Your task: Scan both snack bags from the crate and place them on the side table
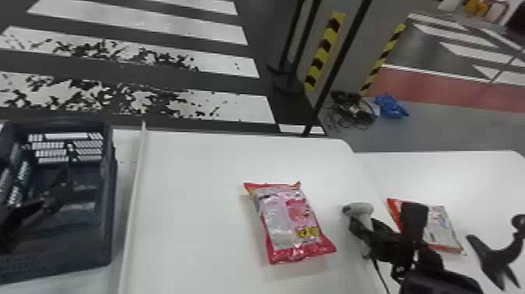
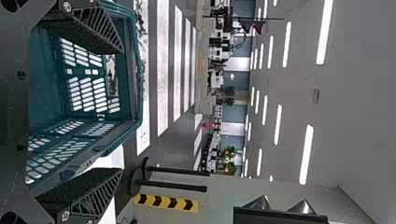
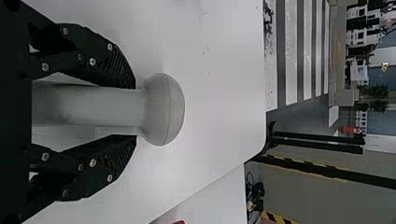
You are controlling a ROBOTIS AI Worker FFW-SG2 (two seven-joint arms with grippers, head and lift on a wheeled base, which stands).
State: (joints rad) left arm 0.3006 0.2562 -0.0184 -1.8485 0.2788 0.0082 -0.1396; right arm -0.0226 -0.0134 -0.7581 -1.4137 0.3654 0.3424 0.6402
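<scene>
My left gripper [image 1: 58, 191] is at the dark crate [image 1: 111, 219], in the head view's left part. In the left wrist view, the left gripper [image 2: 122, 111] has its fingers wide apart with nothing between them, the crate [image 2: 135, 79] beyond. My right gripper [image 1: 361, 232] is opening around the handle of a light grey scanner [image 1: 363, 209]; in the right wrist view the right gripper [image 3: 136, 112] flanks the scanner's handle, its rounded head [image 3: 163, 109] beyond the fingertips. A pink snack bag [image 1: 291, 221] lies on the white table. Another snack bag [image 1: 441, 224], red-edged, lies on the side table, partly behind the right arm.
A raised white strip [image 1: 134, 195] runs between the crate and the pink bag. The side table [image 1: 468, 176] adjoins the main table [image 1: 187, 187] on the right. A black forked stand [image 1: 494, 258] is at far right. A cable hangs from the scanner.
</scene>
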